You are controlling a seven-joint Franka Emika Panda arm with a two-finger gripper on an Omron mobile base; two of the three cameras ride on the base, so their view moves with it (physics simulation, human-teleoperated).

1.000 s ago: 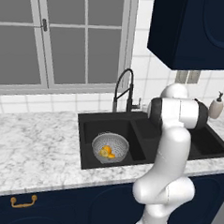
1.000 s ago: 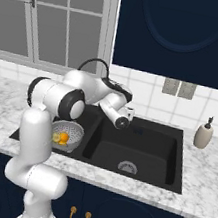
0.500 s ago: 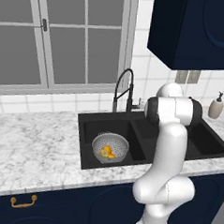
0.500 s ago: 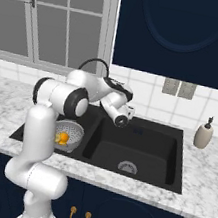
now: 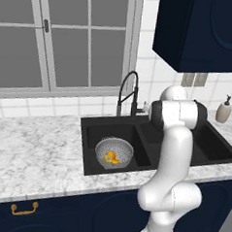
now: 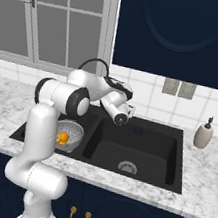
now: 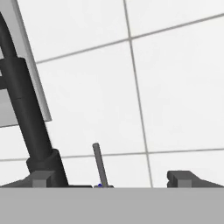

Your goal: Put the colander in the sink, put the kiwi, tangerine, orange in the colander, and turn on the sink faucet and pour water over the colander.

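Observation:
The grey colander [image 5: 114,152] [image 6: 69,135] sits in the left basin of the black sink [image 5: 214,148] [image 6: 141,152]. Orange fruits [image 5: 110,158] [image 6: 63,137] lie inside it; I cannot make out the kiwi. The black gooseneck faucet [image 5: 129,89] [image 7: 26,118] stands behind the divider. My gripper [image 6: 129,110] [image 7: 109,181] hovers at the faucet's base near the tiled wall, open. In the hand view a thin dark lever rod [image 7: 99,164] rises between my spread fingertips [image 7: 181,177], just right of the faucet column. The water is out of view.
A beige soap dispenser [image 5: 224,110] [image 6: 204,135] stands on the marble counter [image 5: 33,152] right of the sink. A window [image 5: 54,36] is behind the counter on the left, and dark blue wall cabinets [image 6: 180,32] hang above on the right.
My arm has drawn back toward the wall, carrying the gripper a little up and closer to the faucet base. Colander and fruits have stayed put.

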